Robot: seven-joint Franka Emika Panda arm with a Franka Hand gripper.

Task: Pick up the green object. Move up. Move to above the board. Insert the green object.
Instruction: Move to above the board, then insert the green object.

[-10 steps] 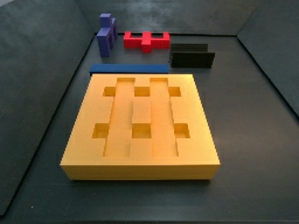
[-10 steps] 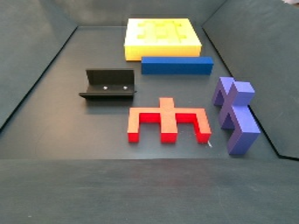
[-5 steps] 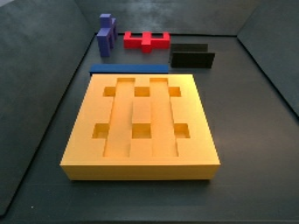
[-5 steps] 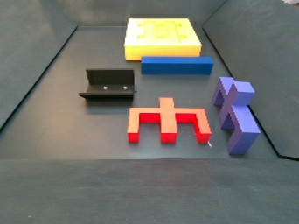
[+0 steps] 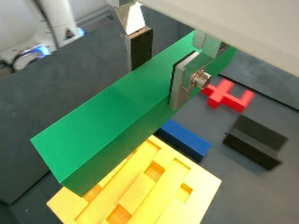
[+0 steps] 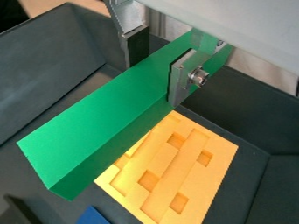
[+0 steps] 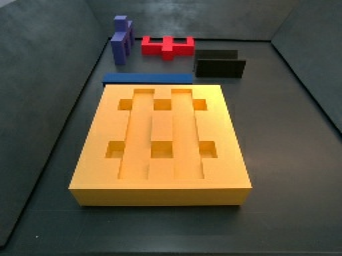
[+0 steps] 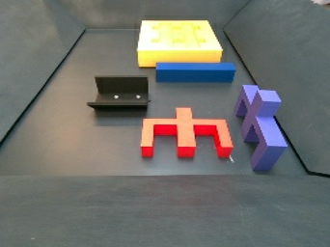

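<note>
Holding the long green rectangular bar [image 5: 117,127] tight between its flat silver fingers [image 5: 184,79], the gripper [image 5: 162,59] hangs high over the floor. In both wrist views the bar [image 6: 111,131] sticks out far past the gripper [image 6: 158,59]. Down below lies the big flat orange-yellow board [image 6: 176,166] with square holes. Near the board [image 7: 160,140] sit a flat blue bar [image 7: 150,78], a notched red block [image 8: 187,132], a purple block [image 8: 261,125] and the dark fixture [image 8: 120,94]. Neither side view shows the gripper.
</note>
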